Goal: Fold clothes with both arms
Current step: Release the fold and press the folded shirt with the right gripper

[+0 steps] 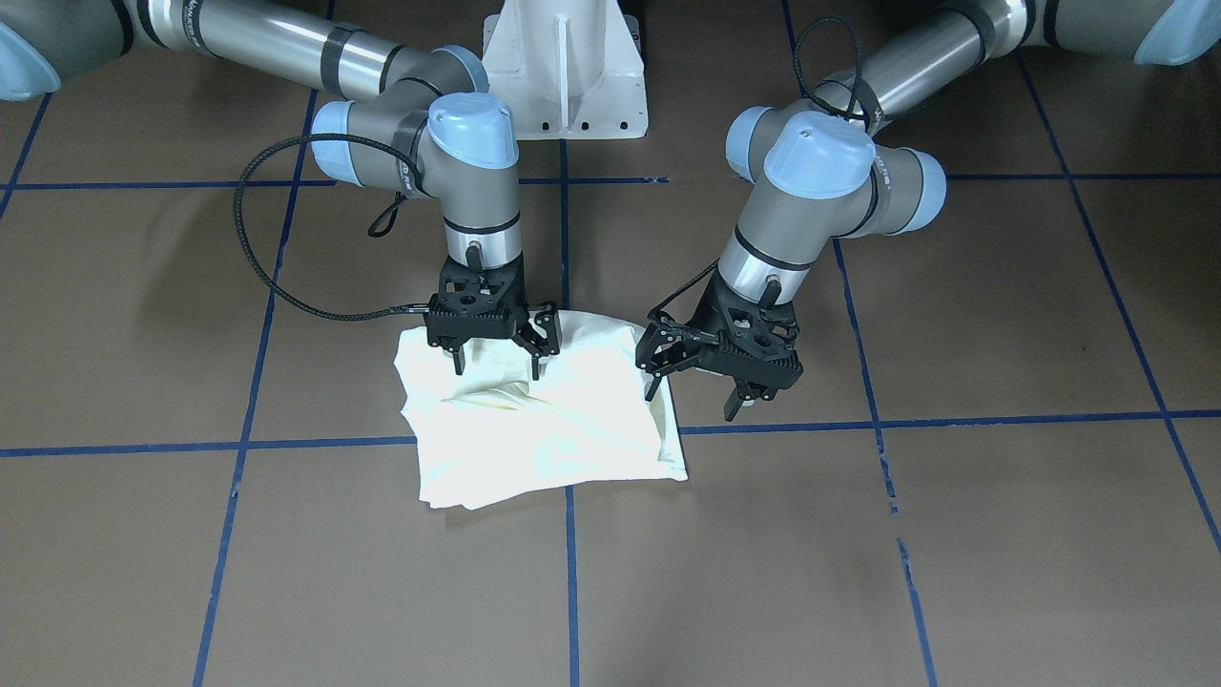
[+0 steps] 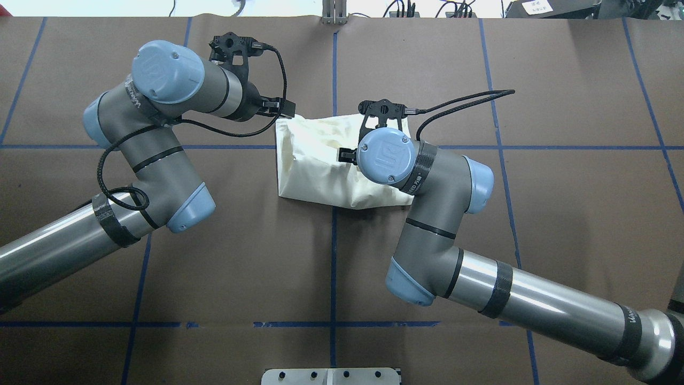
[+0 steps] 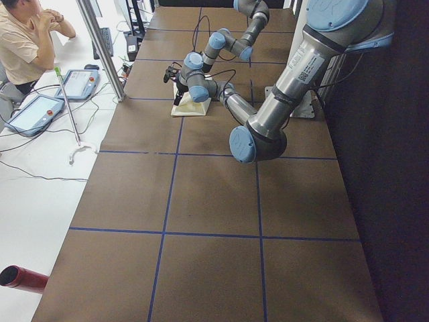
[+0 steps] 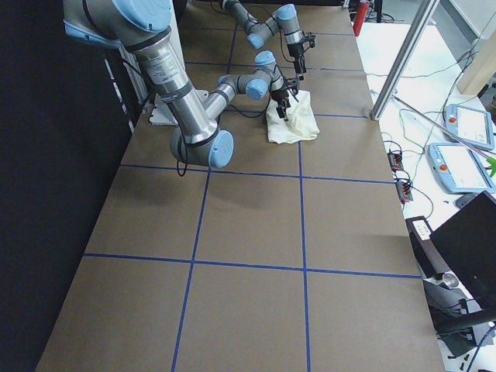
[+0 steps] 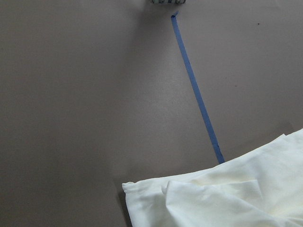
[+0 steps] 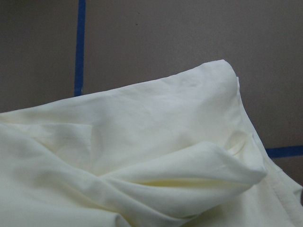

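Note:
The clothes (image 1: 544, 434) lie as one folded cream packet near the table's middle, plain side up with no print showing, also seen in the overhead view (image 2: 315, 166). My right gripper (image 1: 496, 366) points down over the packet's far part, open, fingertips a little above the fabric with nothing pinched. My left gripper (image 1: 693, 399) is open beside the packet's edge, with one finger high above the cloth's corner and the other over bare table. The left wrist view shows a cloth corner (image 5: 222, 198) and the right wrist view shows rumpled folds (image 6: 142, 142).
Blue tape lines (image 1: 569, 572) grid the brown table. The white pedestal base (image 1: 563, 76) stands behind the cloth. A seated person (image 3: 27, 40), control tablets (image 3: 40, 111) and a metal post (image 3: 100, 47) are beyond the table's side opposite the base.

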Controlling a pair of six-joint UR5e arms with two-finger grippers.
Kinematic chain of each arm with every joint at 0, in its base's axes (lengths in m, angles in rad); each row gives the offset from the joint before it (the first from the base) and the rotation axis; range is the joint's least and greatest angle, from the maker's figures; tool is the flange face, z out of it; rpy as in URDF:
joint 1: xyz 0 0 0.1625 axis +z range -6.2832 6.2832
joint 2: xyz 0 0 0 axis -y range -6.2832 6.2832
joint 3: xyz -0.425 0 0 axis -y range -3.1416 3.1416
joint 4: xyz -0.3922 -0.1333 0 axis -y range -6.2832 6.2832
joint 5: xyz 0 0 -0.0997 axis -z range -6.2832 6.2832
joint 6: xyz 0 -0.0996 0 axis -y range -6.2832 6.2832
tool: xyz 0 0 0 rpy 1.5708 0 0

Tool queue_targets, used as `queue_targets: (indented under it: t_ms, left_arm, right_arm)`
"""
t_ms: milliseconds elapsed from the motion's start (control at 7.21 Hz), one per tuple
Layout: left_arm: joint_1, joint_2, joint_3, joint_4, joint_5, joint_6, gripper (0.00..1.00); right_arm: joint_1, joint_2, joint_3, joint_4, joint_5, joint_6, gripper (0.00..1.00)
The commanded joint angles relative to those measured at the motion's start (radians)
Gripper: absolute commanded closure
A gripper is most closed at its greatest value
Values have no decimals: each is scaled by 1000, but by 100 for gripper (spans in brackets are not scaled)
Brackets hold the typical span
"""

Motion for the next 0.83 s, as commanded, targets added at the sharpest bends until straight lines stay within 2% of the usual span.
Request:
queue_targets:
  t_ms: [0,277,693]
  left_arm:
    - [0,14,3,-17,-1,-2,0]
    - [0,20,3,-20,-3,-2,0]
    - [0,21,3,-20,-1,-3,0]
  right_arm:
    - [-19,-3,-37,0,-50,-71,0]
    - [-16,23,-89,3,-61,-65,0]
    - [77,123,-261,9,-95,-57,0]
